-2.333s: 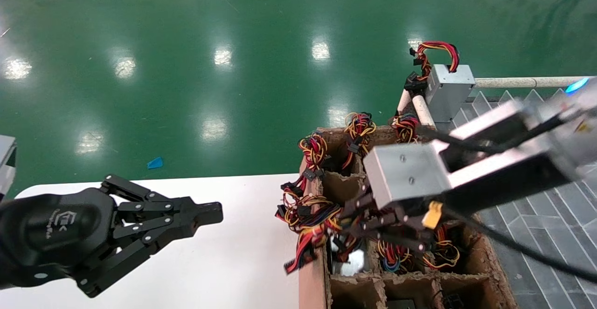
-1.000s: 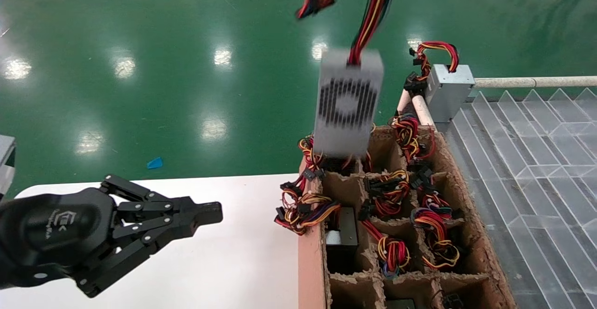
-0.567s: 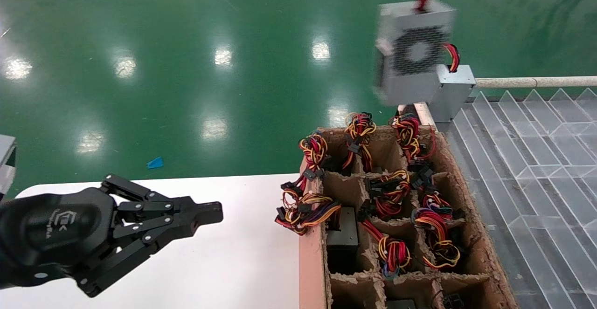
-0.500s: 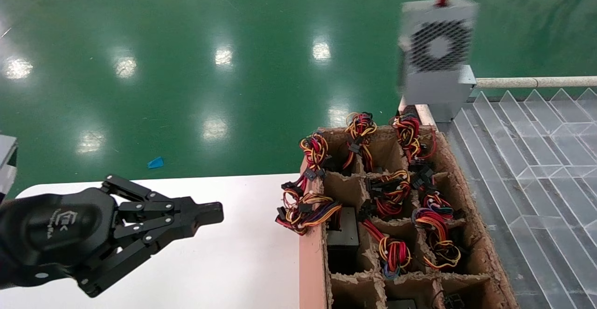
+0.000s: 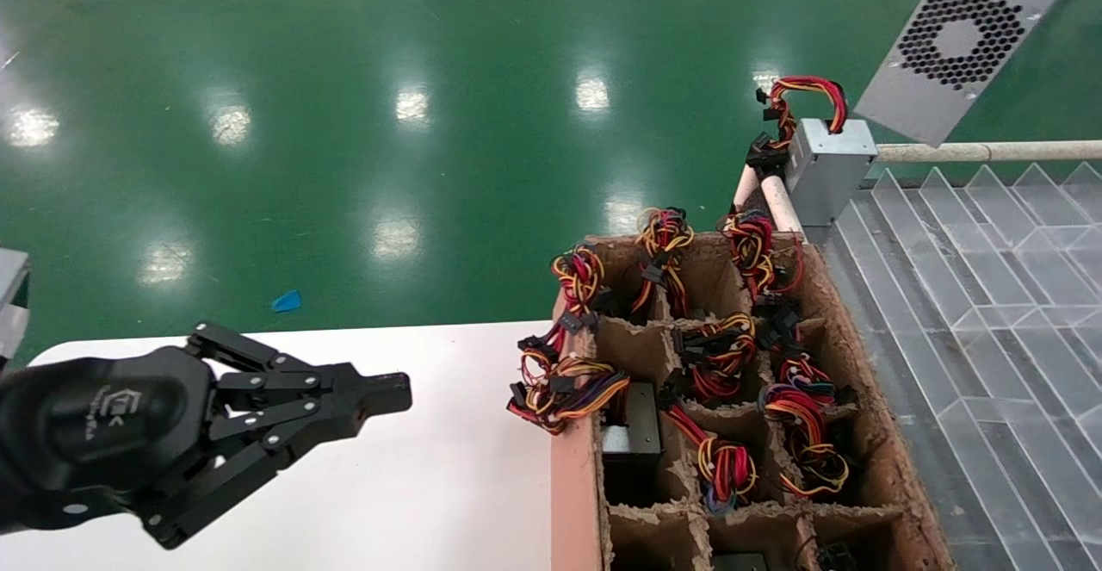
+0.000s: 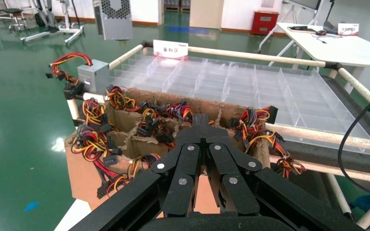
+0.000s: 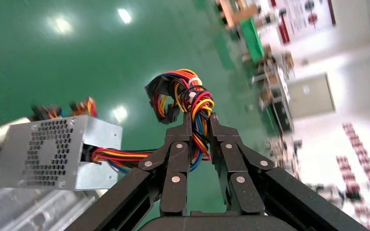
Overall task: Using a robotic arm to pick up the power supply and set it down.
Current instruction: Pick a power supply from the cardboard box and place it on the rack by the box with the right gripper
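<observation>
My right tool (image 7: 198,129) pinches only the wire bundle (image 7: 185,103), so the power supply (image 5: 957,44) hangs tilted, probably over the clear tray (image 5: 990,295); wires slipping means a drop; left tool (image 5: 379,394) pressed together, parked over the table (image 5: 448,485).

The cardboard crate (image 5: 732,399) at 5 o'clock is crowded with wire bundles (image 5: 723,364) sprouting from its cells. Right of it the clear divider tray (image 5: 990,313) lies open, but a grey box (image 5: 826,166) with a cable loop blocks its far corner. The white counter (image 5: 430,468) at 7 o'clock offers bare room beside the left claw (image 5: 379,394).
</observation>
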### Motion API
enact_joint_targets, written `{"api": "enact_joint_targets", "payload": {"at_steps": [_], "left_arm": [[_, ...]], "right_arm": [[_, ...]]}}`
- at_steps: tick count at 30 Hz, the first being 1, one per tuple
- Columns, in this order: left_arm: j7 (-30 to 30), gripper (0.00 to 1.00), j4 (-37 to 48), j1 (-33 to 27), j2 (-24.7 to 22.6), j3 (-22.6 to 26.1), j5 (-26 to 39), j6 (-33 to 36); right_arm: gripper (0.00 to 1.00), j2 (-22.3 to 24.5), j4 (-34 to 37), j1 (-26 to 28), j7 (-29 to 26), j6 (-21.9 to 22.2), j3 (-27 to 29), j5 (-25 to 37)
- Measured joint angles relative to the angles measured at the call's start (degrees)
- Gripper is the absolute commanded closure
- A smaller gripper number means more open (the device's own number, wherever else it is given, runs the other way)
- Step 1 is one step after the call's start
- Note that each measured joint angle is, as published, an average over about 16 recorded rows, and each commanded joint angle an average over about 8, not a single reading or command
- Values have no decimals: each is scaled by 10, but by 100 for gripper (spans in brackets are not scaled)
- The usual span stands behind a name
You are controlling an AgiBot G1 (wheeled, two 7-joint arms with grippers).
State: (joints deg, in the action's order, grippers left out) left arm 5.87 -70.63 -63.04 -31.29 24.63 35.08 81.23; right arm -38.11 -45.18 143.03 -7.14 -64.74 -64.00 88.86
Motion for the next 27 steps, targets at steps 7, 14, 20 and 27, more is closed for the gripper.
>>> {"api": "enact_joint_targets", "payload": {"at_steps": [7,14,20,27], "left_arm": [[0,100,0,0,0,0,0,0],[0,100,0,0,0,0,0,0],[0,100,0,0,0,0,0,0],[0,100,0,0,0,0,0,0]], "right_arm": [[100,-7,74,-24,18,39,-7,18],[100,-31,166,-49,55,68,-10,18],[100,-59,245,-70,79,94,-4,6],[100,-92,325,-95,103,130,13,-22]]}}
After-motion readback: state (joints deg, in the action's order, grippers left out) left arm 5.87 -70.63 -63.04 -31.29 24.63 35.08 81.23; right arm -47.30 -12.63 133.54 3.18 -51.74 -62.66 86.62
